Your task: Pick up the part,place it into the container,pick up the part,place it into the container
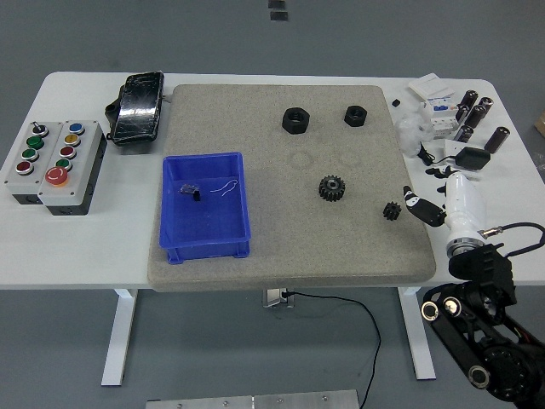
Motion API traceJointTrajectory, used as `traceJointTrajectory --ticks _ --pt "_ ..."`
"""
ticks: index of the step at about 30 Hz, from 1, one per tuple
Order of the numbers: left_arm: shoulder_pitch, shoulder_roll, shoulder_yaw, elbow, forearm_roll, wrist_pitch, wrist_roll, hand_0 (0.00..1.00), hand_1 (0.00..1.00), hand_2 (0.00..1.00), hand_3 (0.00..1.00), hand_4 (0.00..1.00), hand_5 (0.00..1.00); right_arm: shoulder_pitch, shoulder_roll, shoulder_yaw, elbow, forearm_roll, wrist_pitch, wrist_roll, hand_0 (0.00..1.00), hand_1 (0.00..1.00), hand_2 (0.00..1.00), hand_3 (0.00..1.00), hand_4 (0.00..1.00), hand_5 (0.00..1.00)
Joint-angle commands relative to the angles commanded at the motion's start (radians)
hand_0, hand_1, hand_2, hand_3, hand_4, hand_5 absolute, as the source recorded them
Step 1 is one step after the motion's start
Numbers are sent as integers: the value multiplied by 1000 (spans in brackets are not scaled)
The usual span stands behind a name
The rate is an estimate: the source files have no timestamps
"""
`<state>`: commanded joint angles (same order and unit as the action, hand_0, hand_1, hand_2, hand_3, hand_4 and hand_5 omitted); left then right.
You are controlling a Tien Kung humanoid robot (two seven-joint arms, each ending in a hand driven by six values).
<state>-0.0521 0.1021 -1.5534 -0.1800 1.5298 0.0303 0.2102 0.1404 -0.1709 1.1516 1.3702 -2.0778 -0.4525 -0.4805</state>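
Two black gears lie on the grey mat [281, 247]: a larger gear [331, 187] near the middle right and a small gear [392, 210] close to the mat's right edge. Two black hex nuts [296, 120] [355, 115] lie at the mat's far side. A blue bin [205, 206] stands on the mat's left part and holds a small dark item and a thin wire. My right hand [438, 200] hovers at the mat's right edge, just right of the small gear, fingers relaxed and holding nothing. My left arm is out of view.
A button box [54, 159] with coloured buttons stands at the table's left. A black pouch [136, 106] lies at the far left of the mat. Several dark cylinders [477, 115] and white and black parts crowd the table's far right corner.
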Motion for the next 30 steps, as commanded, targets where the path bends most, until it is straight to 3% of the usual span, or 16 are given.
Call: traceJointTrajectory --ticks 16,18,19,30 --pt "0 -5 -11 0 12 0 7 663 630 572 614 691 348 73 -10 -134 -113 97 6 47 375 605 752 715 748 353" --pt "0 -5 -13 0 14 0 7 663 630 572 614 691 348 78 -11 -146 -119 96 9 46 375 605 752 715 748 353" --pt "0 -4 -13 0 14 -1 7 663 629 572 614 691 348 80 -12 -150 -121 96 10 47 371 588 674 711 751 356" --pt "0 -5 -11 0 15 -2 8 663 629 573 615 692 348 91 -18 -163 -147 88 25 46 369 588 663 705 732 348"
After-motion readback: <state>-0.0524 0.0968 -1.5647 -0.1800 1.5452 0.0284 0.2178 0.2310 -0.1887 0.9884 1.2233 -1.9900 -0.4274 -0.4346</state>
